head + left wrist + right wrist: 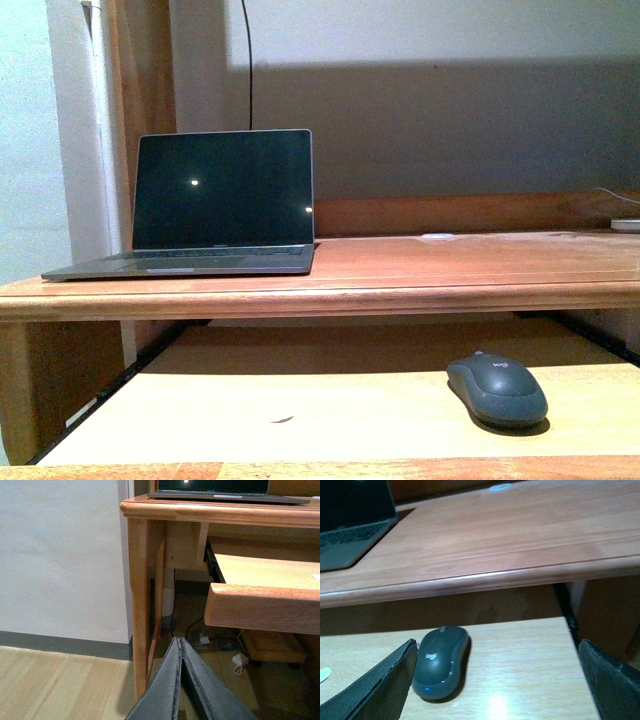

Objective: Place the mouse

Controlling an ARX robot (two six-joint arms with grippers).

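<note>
Item one: my left gripper [179, 641]. It has two long fingers [160, 690], dark grey to near black, with a smooth matte skin. Each narrows steadily from a broad base to a slim tip. A thin paler line runs along the inner edge of each.

Item two: my right gripper [497, 647]. It has two broad, flat-faced black pads [380, 685], with a dull finish and a fine grainy, rubber-like texture. Each has a straight slanting upper edge that ends in a blunt squared corner. The rims catch a little light and read slightly greyer than the faces.
</note>
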